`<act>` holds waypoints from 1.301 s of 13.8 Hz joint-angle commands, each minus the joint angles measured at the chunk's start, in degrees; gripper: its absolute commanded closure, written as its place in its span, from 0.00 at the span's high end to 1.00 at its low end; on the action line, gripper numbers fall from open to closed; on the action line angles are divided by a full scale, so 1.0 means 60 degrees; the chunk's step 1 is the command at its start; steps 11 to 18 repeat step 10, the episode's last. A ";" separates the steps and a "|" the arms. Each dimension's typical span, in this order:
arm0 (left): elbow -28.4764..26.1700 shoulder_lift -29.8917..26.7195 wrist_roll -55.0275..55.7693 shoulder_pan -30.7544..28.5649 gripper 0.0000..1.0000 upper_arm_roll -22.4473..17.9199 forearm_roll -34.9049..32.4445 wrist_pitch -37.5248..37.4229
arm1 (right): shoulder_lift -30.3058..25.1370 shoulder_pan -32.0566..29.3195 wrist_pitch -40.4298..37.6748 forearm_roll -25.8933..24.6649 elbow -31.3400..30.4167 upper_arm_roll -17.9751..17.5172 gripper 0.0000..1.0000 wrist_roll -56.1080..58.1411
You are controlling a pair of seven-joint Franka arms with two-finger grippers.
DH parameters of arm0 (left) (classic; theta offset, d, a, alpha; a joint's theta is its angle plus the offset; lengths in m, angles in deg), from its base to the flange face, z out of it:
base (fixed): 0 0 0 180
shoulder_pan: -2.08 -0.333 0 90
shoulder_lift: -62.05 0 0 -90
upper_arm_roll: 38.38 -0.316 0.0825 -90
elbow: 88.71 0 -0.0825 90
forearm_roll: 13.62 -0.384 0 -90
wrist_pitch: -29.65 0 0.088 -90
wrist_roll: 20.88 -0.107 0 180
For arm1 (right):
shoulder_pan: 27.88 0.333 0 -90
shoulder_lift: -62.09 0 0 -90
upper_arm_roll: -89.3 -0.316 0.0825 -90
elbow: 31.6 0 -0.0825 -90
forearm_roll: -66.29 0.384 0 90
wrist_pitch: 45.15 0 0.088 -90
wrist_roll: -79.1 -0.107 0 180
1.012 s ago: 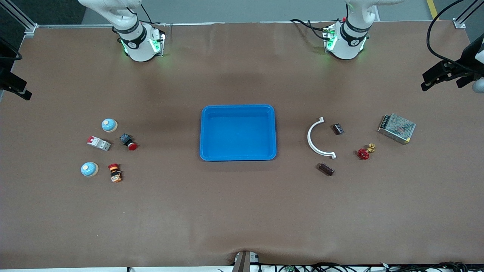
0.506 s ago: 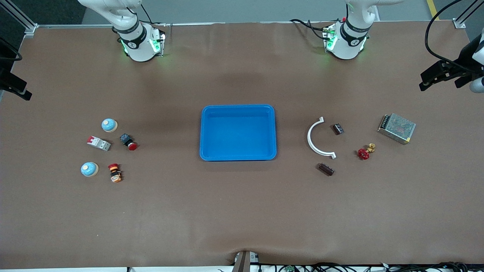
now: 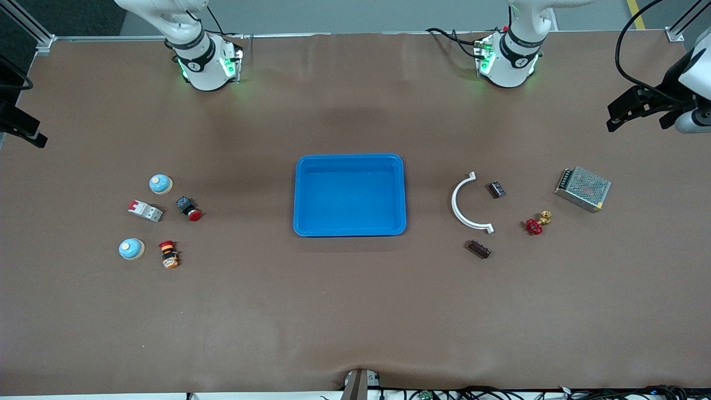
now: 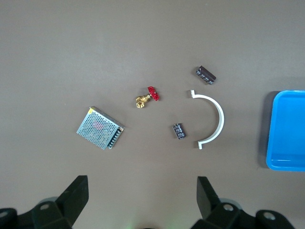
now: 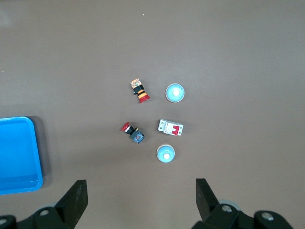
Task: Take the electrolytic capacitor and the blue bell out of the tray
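Two light-blue bells stand toward the right arm's end of the table, one (image 3: 160, 184) (image 5: 166, 153) farther from the front camera than the other (image 3: 131, 249) (image 5: 175, 92). Toward the left arm's end lie two dark capacitors, a small black one (image 3: 496, 189) (image 4: 179, 131) and a brown one (image 3: 479, 249) (image 4: 206, 75). A blue tray (image 3: 350, 157) (image 4: 274, 143) sits mid-table with nothing in it. My left gripper (image 3: 639, 111) (image 4: 142, 191) hangs open above the table's edge, holding nothing. My right gripper (image 3: 22, 125) (image 5: 140, 191) hangs open at the other end, partly cut off.
A white curved bracket (image 3: 464, 214), a red-handled valve (image 3: 534, 225) and a metal mesh box (image 3: 582, 189) lie around the capacitors. A circuit breaker (image 3: 145, 210), a red push button (image 3: 189, 209) and a red-capped button (image 3: 168, 254) lie between the bells.
My left gripper has drifted slightly inward over the table and toward the bases. The right gripper and everything on the table stay where they were.
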 commanded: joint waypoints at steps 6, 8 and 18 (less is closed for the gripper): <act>0.0166 -0.0159 -0.0407 -0.0058 1.00 0.0037 0.0174 -0.0126 | -0.0146 0.0672 0.0091 0.0055 -0.0210 0.0712 1.00 0.0036; 0.0181 -0.0158 -0.0406 -0.0058 1.00 0.0052 0.0160 -0.0126 | -0.0146 0.0628 0.0091 0.0055 -0.0210 0.0712 1.00 0.0036; 0.0210 -0.0159 -0.0406 -0.0058 1.00 0.0110 0.0174 -0.0141 | -0.0146 0.0584 0.0105 0.0055 -0.0210 0.0712 1.00 0.0050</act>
